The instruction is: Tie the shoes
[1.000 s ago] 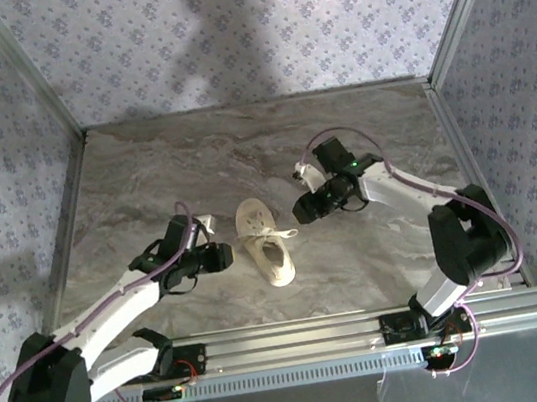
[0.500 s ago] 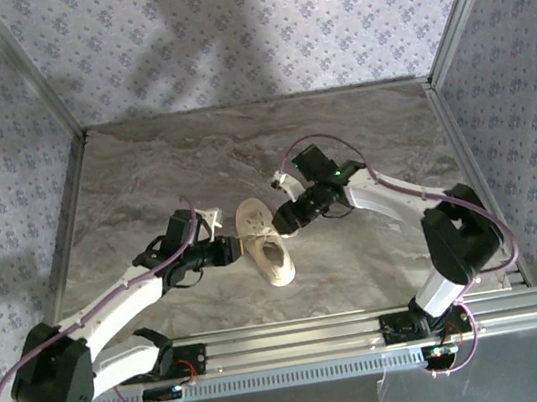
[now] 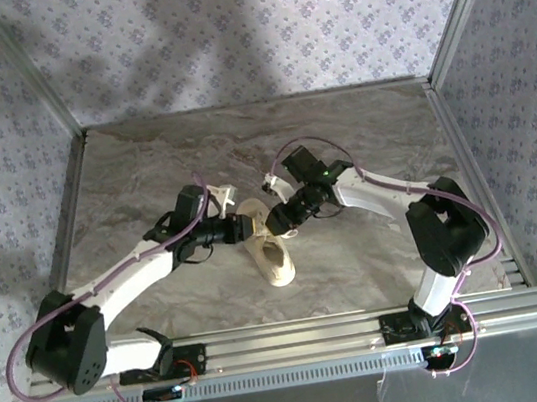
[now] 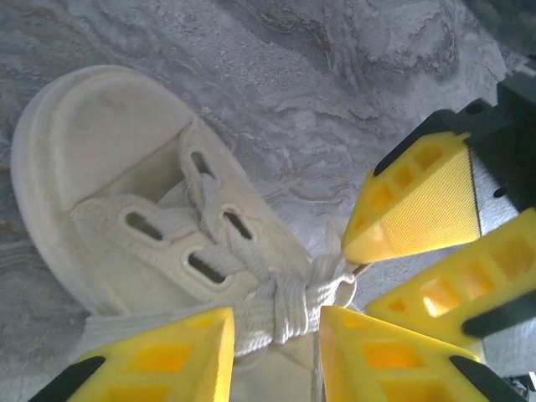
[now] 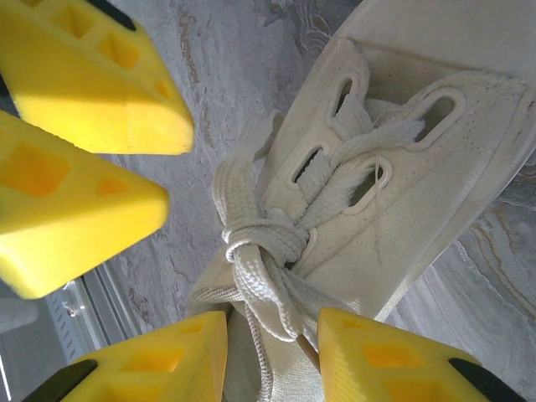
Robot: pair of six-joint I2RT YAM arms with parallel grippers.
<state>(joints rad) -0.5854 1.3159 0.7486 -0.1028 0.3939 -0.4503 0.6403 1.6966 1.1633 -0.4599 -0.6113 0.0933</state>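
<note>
A small cream sneaker lies in the middle of the marble table, its toe toward the far edge. Its white laces are bunched in a knot over the tongue. My left gripper comes in from the left and is open, its yellow fingertips either side of the knot. My right gripper comes in from the right, also open, with a lace loop lying between its fingertips. The two grippers nearly meet: the right one's fingers sit close in the left wrist view, and the left one's fingers in the right wrist view.
The grey marbled table is bounded by patterned walls on three sides and an aluminium rail along the near edge. Metal corner posts rise at the back corners.
Both grippers have moved inward from either side of the sneaker until they meet over its laces. The right jaws have narrowed. The sneaker has stayed put.
</note>
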